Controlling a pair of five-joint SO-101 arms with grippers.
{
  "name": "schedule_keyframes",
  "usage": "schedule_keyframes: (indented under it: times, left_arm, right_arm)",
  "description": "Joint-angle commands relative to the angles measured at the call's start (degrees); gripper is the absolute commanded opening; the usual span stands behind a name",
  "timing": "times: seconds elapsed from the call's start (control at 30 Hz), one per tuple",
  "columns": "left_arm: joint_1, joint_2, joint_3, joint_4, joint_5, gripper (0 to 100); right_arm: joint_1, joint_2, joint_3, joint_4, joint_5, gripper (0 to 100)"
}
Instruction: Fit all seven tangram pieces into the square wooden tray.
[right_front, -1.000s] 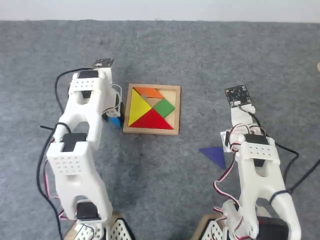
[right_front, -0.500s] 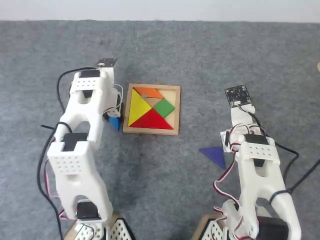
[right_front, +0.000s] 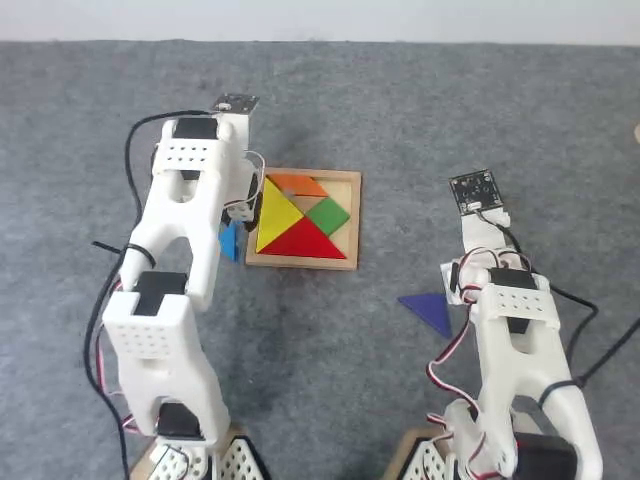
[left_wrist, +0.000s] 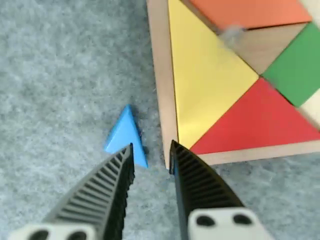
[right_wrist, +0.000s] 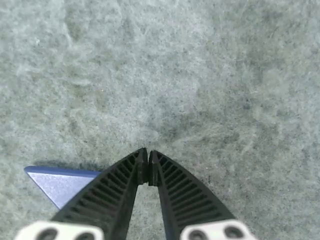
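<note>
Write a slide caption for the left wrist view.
Left gripper, open, over the blue triangle on the grey mat just outside the wooden tray, where the yellow triangle and red triangle sit.

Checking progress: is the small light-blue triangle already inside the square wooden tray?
No, the small light-blue triangle lies on the grey carpet, just outside the rim of the square wooden tray.

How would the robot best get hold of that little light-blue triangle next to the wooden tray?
Probably from straight above, pinching the blue triangle across its thin edges, since it seems to lie flat on the mat. The tray has its rim close beside the piece, so the left pincer should close along the rim, not toward it.
</note>
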Motion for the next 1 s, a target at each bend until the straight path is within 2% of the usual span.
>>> schedule_keyframes:
  times: [0.0, 0.2, 0.6, 0.7, 0.83, 0.97]
  left_arm:
    - [-2.11, -0.53, -2.24, 0.35, -0.53, 11]
    - [-5.36, 2.64, -2.24, 0.26, -2.11, 18]
    - [-5.71, 12.40, -1.89, -2.55, -3.08, 18]
    - [-5.54, 13.27, -1.98, -2.55, -3.16, 14]
    - [-4.48, 13.19, -1.98, -2.64, -3.34, 1]
    - [-3.34, 13.10, -2.07, -2.46, -3.34, 1]
  right_arm:
    - [-0.57, -1.80, -0.18, -1.19, 0.44, 2.0]
    - [-0.57, -1.80, -0.18, -1.19, 0.44, 2.0]
    - [-0.48, -1.80, -0.18, -1.27, 0.44, 2.0]
    - [-0.48, -1.80, -0.18, -1.27, 0.44, 2.0]
    - [-0.48, -1.80, -0.18, -1.27, 0.44, 2.0]
    - [-0.40, -1.80, -0.18, -1.27, 0.44, 2.0]
